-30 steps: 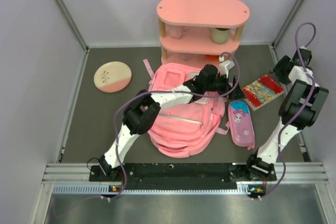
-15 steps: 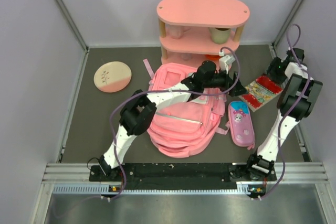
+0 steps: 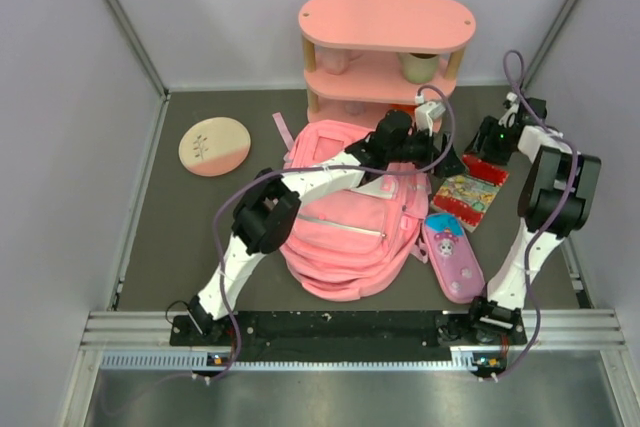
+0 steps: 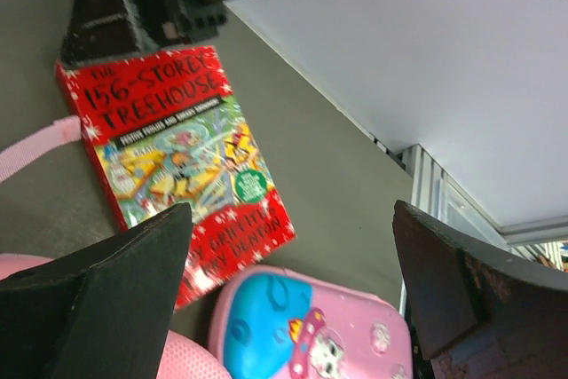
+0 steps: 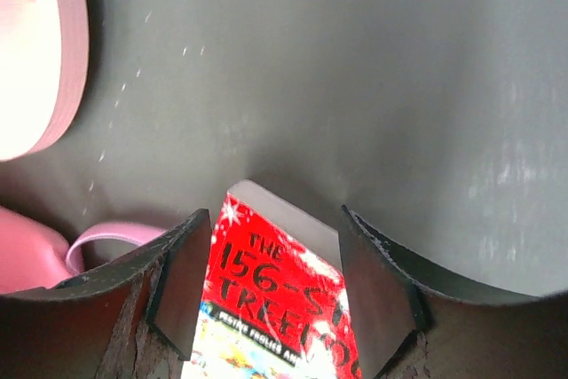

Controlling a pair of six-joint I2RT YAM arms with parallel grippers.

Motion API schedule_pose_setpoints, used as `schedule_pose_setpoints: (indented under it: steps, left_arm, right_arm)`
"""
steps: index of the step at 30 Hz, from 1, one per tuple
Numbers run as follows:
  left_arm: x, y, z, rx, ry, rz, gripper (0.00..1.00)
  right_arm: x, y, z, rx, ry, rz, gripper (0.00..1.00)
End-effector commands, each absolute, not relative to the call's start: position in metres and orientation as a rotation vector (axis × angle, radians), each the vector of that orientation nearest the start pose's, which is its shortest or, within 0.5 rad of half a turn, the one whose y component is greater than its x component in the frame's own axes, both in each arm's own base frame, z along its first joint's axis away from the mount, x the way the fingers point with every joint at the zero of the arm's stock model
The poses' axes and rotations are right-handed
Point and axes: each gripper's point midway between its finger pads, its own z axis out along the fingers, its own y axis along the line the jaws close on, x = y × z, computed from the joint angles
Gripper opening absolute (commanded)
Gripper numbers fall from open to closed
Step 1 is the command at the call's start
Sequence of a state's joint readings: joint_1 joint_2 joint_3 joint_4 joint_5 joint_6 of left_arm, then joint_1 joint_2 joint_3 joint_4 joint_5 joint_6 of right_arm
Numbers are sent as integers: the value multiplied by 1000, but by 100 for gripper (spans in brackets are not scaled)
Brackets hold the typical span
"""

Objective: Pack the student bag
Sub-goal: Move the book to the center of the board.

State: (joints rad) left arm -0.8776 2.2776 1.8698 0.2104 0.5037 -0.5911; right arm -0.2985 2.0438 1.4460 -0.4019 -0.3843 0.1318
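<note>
The student bag (image 3: 335,232), a big pink backpack, lies flat at the table's middle. To its right lies a red book (image 3: 462,194), "The 156-Storey Treehouse" (image 4: 177,157). My right gripper (image 3: 487,152) is at the book's far end. The wrist view shows its jaws (image 5: 275,219) part open at that end of the book (image 5: 280,308). My left arm stretches across the bag. Its gripper (image 3: 445,160) hangs wide open (image 4: 291,219) above the gap between the book and the bag, holding nothing.
The pencil case (image 3: 452,257) lies slantwise at the bag's right, near the front. A pink three-tier shelf (image 3: 385,57) stands behind the bag with cups on it. A round pink-and-cream plate (image 3: 214,145) lies at the far left. A bag strap (image 5: 106,237) curls beside the book.
The right gripper swung in from the right wall to the book's far end, and the book slid left toward the bag. The pencil case shifted and turned. The left gripper edged back slightly.
</note>
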Motion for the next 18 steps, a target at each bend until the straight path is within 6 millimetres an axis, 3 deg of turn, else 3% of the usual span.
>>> schedule_pose_setpoints:
  steps: [1, 3, 4, 5, 6, 8, 9, 11, 12, 14, 18]
  left_arm:
    - [348, -572, 180, 692, 1929, -1395, 99]
    - [353, -577, 165, 689, 1966, -1385, 99]
    - [355, -579, 158, 684, 1982, -1380, 99]
    - [356, -582, 150, 676, 1997, -1387, 99]
    - [357, -582, 143, 668, 2018, -1385, 99]
    - [357, -583, 128, 638, 2070, -1385, 99]
    - [356, -583, 124, 635, 2080, -1392, 99]
    - [354, -584, 110, 615, 2120, -1399, 99]
    - [354, -584, 105, 610, 2134, -1396, 99]
    - [352, -584, 92, 600, 2169, -1398, 99]
    - [346, -589, 75, 614, 2205, -1412, 99]
  right_arm:
    - [462, -93, 117, 578, 2269, 335, 60]
    - [444, -112, 123, 750, 2217, 304, 62]
    - [438, -113, 137, 759, 2179, 323, 63]
    - [431, -113, 137, 810, 2167, 341, 62]
    - [417, -110, 123, 861, 2187, 358, 63]
    - [405, -105, 124, 893, 2171, 393, 63]
    - [391, -100, 108, 924, 2202, 395, 63]
    - [380, -97, 109, 959, 2174, 395, 63]
    - [369, -93, 98, 986, 2195, 393, 63]
    - [360, -92, 97, 1042, 2171, 402, 63]
    - [345, -78, 74, 1095, 2189, 467, 63]
